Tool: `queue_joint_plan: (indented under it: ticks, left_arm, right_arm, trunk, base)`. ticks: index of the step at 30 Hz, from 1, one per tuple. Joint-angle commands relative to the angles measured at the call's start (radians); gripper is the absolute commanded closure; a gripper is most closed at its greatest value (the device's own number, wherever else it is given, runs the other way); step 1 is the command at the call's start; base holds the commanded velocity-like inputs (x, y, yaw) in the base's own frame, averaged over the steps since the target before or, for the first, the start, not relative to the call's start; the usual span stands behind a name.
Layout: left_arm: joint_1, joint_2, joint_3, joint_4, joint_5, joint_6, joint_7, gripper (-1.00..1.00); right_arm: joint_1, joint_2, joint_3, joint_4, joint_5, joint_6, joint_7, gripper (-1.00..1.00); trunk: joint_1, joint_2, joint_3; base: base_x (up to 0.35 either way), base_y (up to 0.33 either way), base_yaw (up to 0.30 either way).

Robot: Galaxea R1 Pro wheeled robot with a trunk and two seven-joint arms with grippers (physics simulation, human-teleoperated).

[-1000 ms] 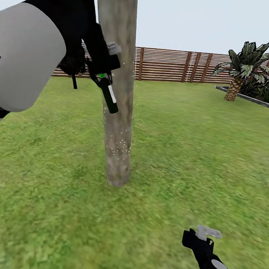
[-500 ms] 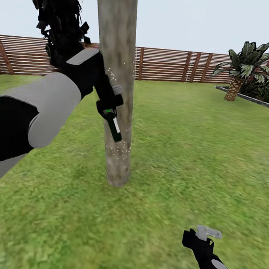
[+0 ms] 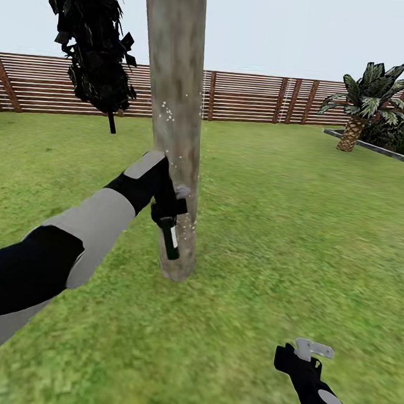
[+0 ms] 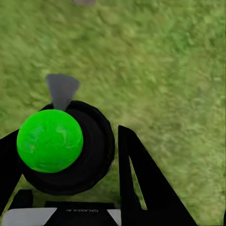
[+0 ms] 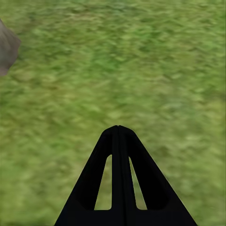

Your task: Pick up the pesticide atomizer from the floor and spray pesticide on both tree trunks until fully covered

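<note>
Spraying low on the tree trunk [image 3: 173, 102]
Your L gripper [image 3: 168, 211] grips the pesticide atomizer [image 3: 169, 239] by the trunk's base so specks land there; R gripper [image 3: 313, 349] clenched, empty.

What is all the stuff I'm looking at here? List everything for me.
tree trunk: one, mottled grey-brown, upright in the near lawn, centre-left.
pesticide: tiny white specks, on and around the trunk.
pesticide atomizer: one, dark with a pale label stripe, hanging low in front of the trunk base.
lawn: green grass, all around.
fence: brown horizontal slats, along the back.
dark bush: one, black-green leaves on a thin stem, back left.
palm: one, scaly trunk, back right, in a bordered bed.
left gripper: one, black, shut on the atomizer.
right gripper: one, black, shut, low right over grass.
</note>
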Motion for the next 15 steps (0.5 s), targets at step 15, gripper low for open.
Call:
queue_joint_plan:
  ticks: [15]
  left_arm:
    - [0.264,0.003,-0.321,-0.228,0.000,0.005,0.003,1.00]
  right_arm:
    - [-0.001,-0.004,0.002,-0.010,-0.007,0.024,-0.007,1.00]
  trunk:
    - [0.000,0.000,-0.001]
  base:
    - [0.000,0.000,0.000]
